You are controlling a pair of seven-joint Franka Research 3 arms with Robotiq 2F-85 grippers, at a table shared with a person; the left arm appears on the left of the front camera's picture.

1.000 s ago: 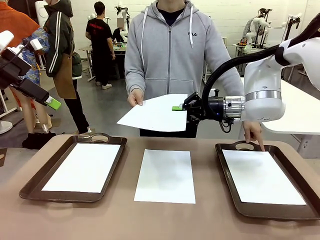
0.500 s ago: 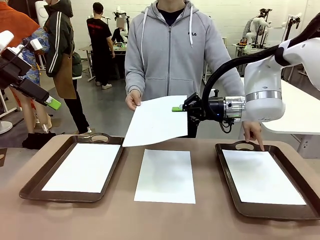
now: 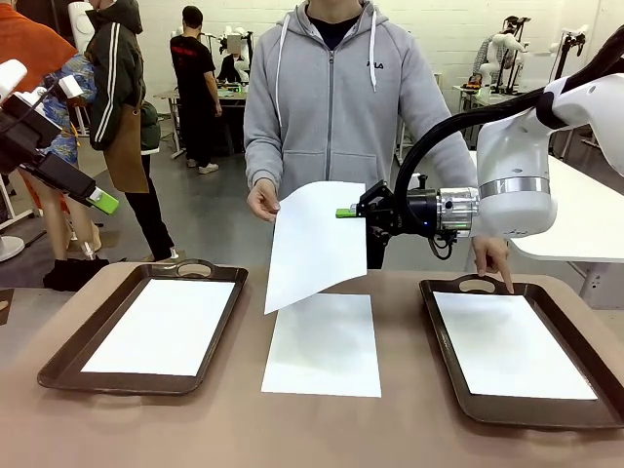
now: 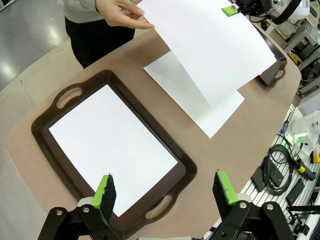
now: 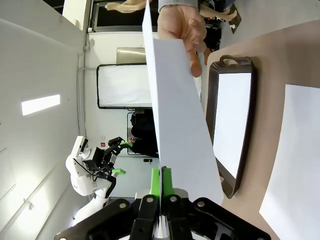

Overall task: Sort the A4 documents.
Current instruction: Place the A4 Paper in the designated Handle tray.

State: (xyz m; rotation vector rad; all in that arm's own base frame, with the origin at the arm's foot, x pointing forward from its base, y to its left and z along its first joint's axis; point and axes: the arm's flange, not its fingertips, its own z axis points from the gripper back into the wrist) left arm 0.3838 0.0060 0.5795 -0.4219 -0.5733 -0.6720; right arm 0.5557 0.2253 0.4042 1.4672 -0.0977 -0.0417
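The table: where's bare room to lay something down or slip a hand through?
Bare table strips lie between the left tray and the middle sheet, between that sheet and the right tray, and along the near edge. Crowded: above the middle sheet, where the raised sheet hangs between the person's hand and the right gripper.

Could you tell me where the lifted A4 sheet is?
Front view: the lifted A4 sheet hangs above the middle sheet, its right edge pinched by the right gripper, the person's hand at its left corner.
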